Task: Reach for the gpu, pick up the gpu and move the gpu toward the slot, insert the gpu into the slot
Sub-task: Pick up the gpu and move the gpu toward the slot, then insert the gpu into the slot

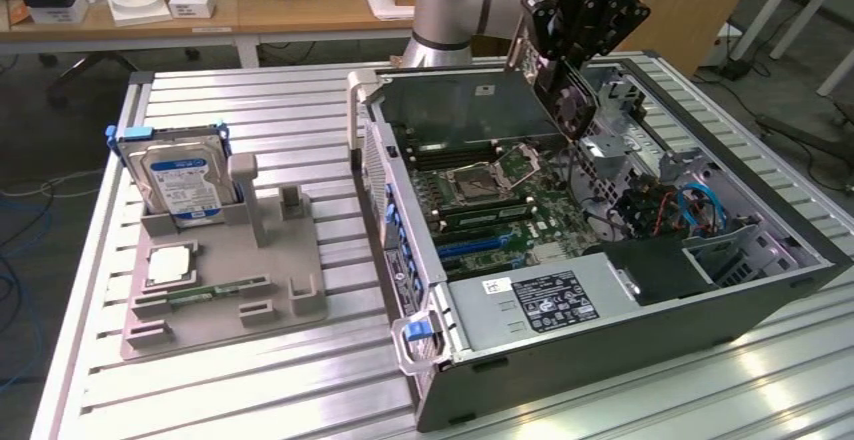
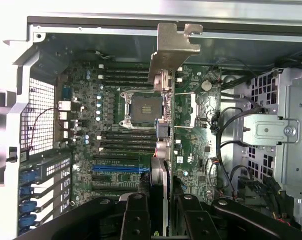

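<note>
The end effector [image 2: 163, 222] is clamped on the gpu [image 2: 166, 100], which hangs edge-down over the motherboard [image 2: 191, 150] in the open case [image 1: 641, 310] on the desk [image 1: 240, 380]. The card's long axis runs crosswise to the blue slot [image 2: 120, 169], just beside and below.

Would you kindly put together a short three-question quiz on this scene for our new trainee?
1. True or false: the claw is shut on the thin dark circuit card with a silver metal bracket.
2. The blue-labelled silver hard drive stands upright in: A) the grey plastic holder tray; B) a cardboard box; C) a wooden drawer.
3. Fill in: the card is held over the green ____.
Key: 1 true; 2 A; 3 motherboard.
</note>
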Available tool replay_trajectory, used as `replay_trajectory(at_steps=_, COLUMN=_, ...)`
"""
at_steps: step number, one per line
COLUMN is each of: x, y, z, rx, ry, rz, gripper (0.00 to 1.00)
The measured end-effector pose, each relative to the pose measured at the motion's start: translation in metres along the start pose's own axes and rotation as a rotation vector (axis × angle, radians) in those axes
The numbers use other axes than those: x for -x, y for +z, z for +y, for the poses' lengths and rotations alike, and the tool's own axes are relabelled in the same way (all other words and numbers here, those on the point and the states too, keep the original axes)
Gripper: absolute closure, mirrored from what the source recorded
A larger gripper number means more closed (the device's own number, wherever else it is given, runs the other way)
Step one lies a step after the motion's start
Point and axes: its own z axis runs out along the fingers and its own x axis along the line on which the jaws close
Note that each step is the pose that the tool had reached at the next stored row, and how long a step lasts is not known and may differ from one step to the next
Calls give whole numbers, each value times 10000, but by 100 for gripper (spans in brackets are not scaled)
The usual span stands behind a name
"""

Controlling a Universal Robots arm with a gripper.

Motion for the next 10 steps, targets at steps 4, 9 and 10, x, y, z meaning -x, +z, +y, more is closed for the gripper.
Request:
replay_trajectory(at_steps=4, x=0, y=0, z=0, rx=0, ry=0, rz=0, gripper=73)
replay_trajectory(at_steps=9, x=0, y=0, z=0, rx=0, ry=0, rz=0, gripper=73)
replay_trajectory(at_steps=10, x=0, y=0, z=0, rx=0, ry=0, rz=0, gripper=73)
